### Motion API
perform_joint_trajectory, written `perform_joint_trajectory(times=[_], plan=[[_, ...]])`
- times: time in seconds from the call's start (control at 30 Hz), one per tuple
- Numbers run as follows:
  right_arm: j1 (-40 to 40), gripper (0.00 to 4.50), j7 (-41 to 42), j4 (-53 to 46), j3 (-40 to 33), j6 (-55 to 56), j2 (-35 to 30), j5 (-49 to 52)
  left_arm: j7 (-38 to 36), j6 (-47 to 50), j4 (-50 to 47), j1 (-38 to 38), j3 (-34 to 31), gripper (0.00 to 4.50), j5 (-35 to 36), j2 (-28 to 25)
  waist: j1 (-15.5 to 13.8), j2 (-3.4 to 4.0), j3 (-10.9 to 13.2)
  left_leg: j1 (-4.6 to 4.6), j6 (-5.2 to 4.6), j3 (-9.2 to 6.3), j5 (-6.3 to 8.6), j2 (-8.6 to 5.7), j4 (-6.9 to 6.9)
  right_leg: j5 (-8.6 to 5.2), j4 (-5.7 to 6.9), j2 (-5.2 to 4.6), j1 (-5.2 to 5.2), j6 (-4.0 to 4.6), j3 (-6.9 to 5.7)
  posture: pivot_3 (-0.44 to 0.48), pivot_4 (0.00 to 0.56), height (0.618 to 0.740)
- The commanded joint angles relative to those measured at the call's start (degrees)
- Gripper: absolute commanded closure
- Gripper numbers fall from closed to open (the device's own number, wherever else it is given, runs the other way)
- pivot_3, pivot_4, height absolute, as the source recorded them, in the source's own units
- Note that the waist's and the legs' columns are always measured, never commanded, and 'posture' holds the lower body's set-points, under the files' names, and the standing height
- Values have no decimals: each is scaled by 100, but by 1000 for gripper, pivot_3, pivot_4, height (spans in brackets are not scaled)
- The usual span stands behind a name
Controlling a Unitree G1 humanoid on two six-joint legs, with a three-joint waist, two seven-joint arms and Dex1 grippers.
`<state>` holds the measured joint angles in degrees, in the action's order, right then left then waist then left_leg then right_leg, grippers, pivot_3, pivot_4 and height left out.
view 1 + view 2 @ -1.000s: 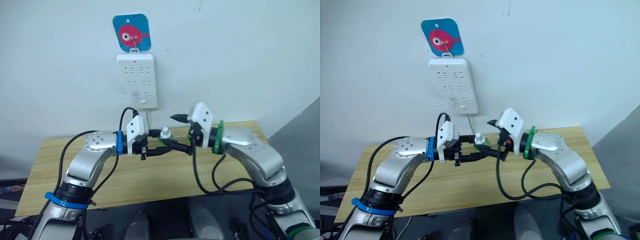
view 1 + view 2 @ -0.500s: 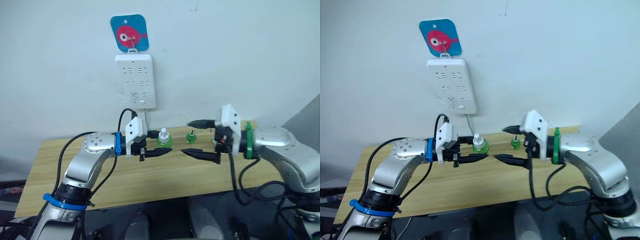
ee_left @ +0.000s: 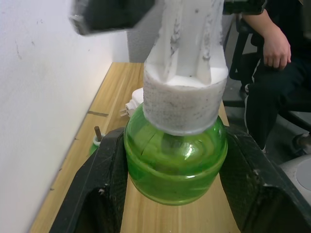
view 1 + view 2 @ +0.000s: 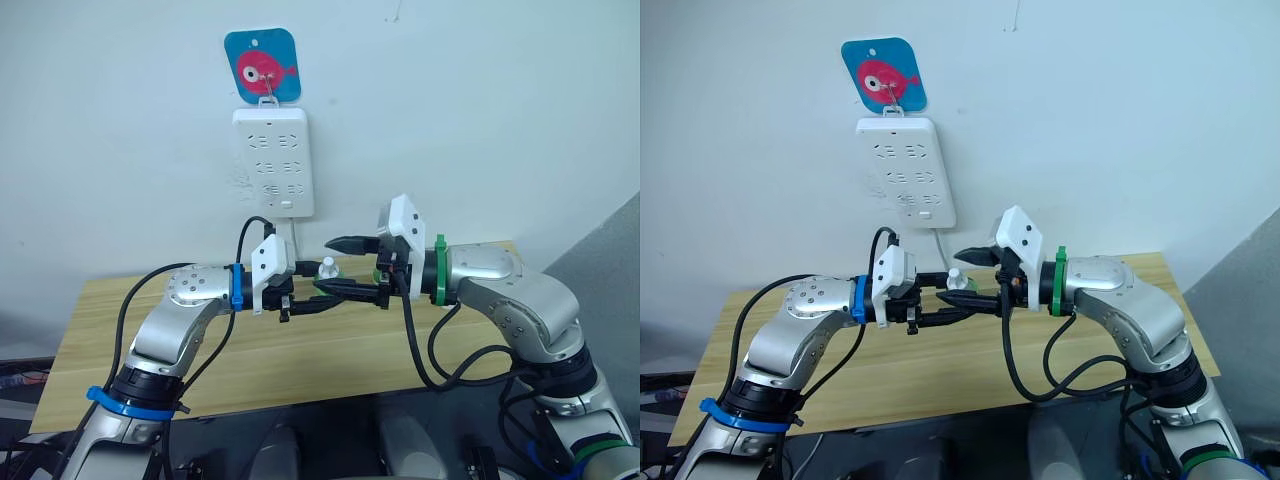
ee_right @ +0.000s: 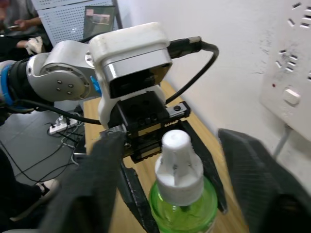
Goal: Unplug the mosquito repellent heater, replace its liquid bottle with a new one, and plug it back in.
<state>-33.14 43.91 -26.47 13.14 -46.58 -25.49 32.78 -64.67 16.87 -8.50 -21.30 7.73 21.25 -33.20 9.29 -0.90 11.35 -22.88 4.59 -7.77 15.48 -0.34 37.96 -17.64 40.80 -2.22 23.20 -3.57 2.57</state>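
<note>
My left gripper point(image 4: 322, 290) is shut on a liquid bottle point(image 3: 175, 160) with a round green body and a white cap point(image 5: 177, 160), holding it upright above the wooden table point(image 4: 150, 330). My right gripper point(image 4: 332, 266) is open, one black finger above the cap and one below it, apart from it. Behind the held bottle, a second small green bottle point(image 3: 97, 141) with a brown wick stands on the table by the wall. A white object point(image 3: 133, 104) that may be the mosquito repellent heater lies beyond it.
A white power strip point(image 4: 275, 160) hangs on the wall from a blue fish hook point(image 4: 262, 65), its cord dropping behind the table. A person point(image 3: 277, 48) sits past the table's end.
Half a second ago my right gripper was pulled away to the right, open. It has come back and straddles the bottle's cap again. My left gripper has kept hold of the bottle.
</note>
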Motion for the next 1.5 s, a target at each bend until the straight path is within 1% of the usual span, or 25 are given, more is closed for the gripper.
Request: perform_joint_trajectory(times=[0.03,0.07,0.1,0.13,0.17,0.2,0.37,0.47,0.53,0.6,0.63,0.7,0.73,0.77,0.83,0.9,1.0,1.13,1.27,1.37,1.5], plan=[[-70,2727,103,-96,6,149,5,24,-21,-131,-115,10,-44,2211,0,-53,0,0,-2,0,0,0,0,0,0,0,0,0,0,0,0,-138,128,734],[-68,3119,132,-95,46,185,-27,-30,-18,-139,-115,20,-47,2211,-2,-57,0,1,-6,0,0,0,0,0,0,0,0,0,0,0,0,-138,128,734],[-66,3419,159,-87,79,224,-50,-74,-13,-140,-116,28,-47,2211,-3,-61,0,1,-12,0,1,0,0,0,0,0,0,0,0,0,0,-137,128,734],[-71,3863,193,-80,107,263,-75,-105,-10,-136,-119,33,-46,2211,-3,-65,0,1,-17,0,1,0,0,0,0,0,0,0,0,0,-1,-136,128,734],[-82,4210,231,-71,135,310,-101,-142,-8,-134,-121,37,-47,2211,-3,-70,-1,0,-22,0,1,-1,0,0,-1,0,0,0,0,0,-1,-136,128,734],[-97,4264,264,-63,141,361,-110,-169,-8,-130,-128,48,-50,2211,0,-79,-1,0,-25,0,1,-1,0,0,-1,0,-1,0,0,0,-1,-136,127,734],[-327,4263,234,-81,-136,508,1,-92,-9,-308,-2,158,-103,2211,-87,-156,8,1,-38,0,0,0,0,0,-1,0,0,0,0,0,0,-134,121,734],[-571,4263,41,-161,-534,400,95,152,-114,-623,311,320,-97,2211,-286,-333,15,1,-47,2,1,-1,-1,2,-1,0,0,1,1,0,-1,-129,128,734],[-559,4263,-47,-227,-715,394,-2,137,-224,-813,493,496,-98,2211,-398,-503,12,1,-50,2,1,-1,-1,2,-3,0,0,1,1,0,-1,-129,132,734],[-229,4263,-94,-294,-722,476,-193,-62,-282,-880,557,629,-120,2211,-419,-618,-17,0,-52,1,0,-3,0,1,-4,0,-3,0,1,0,-2,-129,137,734],[76,4263,-91,-294,-601,678,-336,-314,-298,-860,539,674,-134,2211,-398,-657,-54,-1,-53,0,-1,-4,1,0,-5,0,-3,-1,1,0,-3,-126,140,734],[853,4263,-352,-15,-437,1352,-309,-893,-325,-845,491,735,-144,2211,-374,-697,-138,-14,-62,-2,-13,-3,8,-2,-5,0,-8,-2,0,0,-3,-123,144,734],[1139,4263,-452,150,-366,1697,-280,-1163,-330,-830,465,754,-144,2211,-366,-705,-152,-14,-62,-2,-15,-3,9,-1,-4,0,-7,-2,-1,0,-5,-123,144,734],[1287,4263,-514,244,-335,1908,-245,-1319,-336,-813,437,767,-152,2211,-352,-720,-155,-14,-61,-4,-15,-2,9,-3,-3,0,-7,-2,-1,0,-3,-118,159,734],[1741,4263,-928,934,-291,2832,-42,-1925,-357,-798,326,861,-148,2211,-335,-753,-136,-11,-59,-2,-16,12,9,-4,-1,0,-2,-3,1,0,10,-115,168,734],[2012,4263,-1251,1575,-291,3560,163,-2353,-382,-765,212,954,-157,2211,-318,-789,-133,-10,-59,8,-16,13,9,0,-1,0,4,0,-2,0,11,-113,178,734],[2154,4263,-1460,2419,-324,4250,503,-2570,-406,-655,55,1062,-209,2211,-263,-848,-130,-3,-54,13,-17,11,9,9,-5,-2,7,13,-2,3,10,-111,191,734],[1957,4263,-1633,3616,-341,4827,927,-2760,-409,-467,-123,1075,-224,2211,-186,-934,-135,12,-41,14,-18,11,10,11,-6,-3,8,16,-2,5,11,-96,212,734],[1703,4263,-1825,4706,-378,5312,1149,-3008,-394,-192,-365,1044,-265,2211,-85,-1014,-151,29,-14,14,-18,11,10,10,-5,-3,7,16,-4,6,12,-80,230,734],[1632,4263,-2000,5254,-464,5586,1207,-3111,-371,45,-567,1042,-273,2211,14,-1077,-175,42,22,14,-20,9,11,8,-6,-3,6,16,-5,6,11,-72,246,734],[1585,4263,-2110,5672,-558,5760,1272,-3139,-332,279,-716,1011,-291,2211,103,-1121,-185,50,112,14,-20,10,11,8,-6,-4,7,15,-6,6,13,-69,258,734]])
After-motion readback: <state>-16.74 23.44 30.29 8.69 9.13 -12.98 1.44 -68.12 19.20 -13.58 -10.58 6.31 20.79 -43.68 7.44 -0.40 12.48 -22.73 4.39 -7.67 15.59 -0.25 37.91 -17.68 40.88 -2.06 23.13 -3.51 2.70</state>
